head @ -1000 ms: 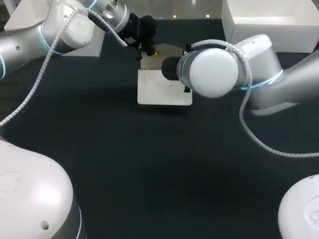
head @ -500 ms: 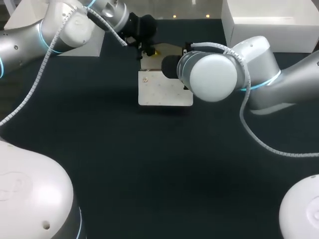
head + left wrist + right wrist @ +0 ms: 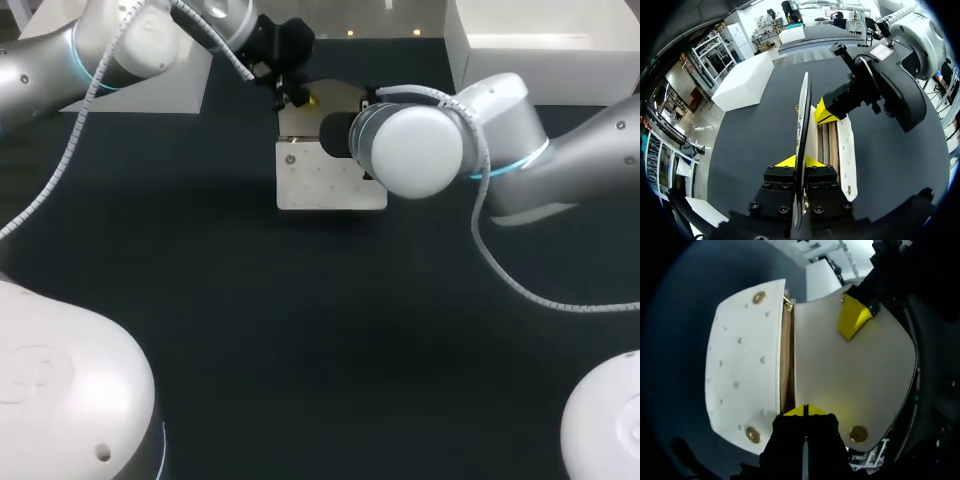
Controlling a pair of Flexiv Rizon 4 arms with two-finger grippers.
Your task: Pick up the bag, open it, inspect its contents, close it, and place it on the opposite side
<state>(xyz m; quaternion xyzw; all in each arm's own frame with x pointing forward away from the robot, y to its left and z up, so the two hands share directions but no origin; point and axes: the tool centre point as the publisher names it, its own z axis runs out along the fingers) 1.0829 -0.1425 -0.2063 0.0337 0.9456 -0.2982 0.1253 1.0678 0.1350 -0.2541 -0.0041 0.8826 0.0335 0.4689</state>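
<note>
White bag (image 3: 330, 185) held up by its flap in left gripper over far middle of table (image 3: 300, 330), open. Front panel (image 3: 742, 365) studded, gold snaps (image 3: 759, 297) at corners. Flap (image 3: 803, 125) raised upright. Brown inner layers (image 3: 826, 145) show between flap and front panel.

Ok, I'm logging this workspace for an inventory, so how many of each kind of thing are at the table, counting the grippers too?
bag: 1
grippers: 2, the left gripper and the right gripper
white boxes: 2, one far right and one far left
Total: 5
</note>
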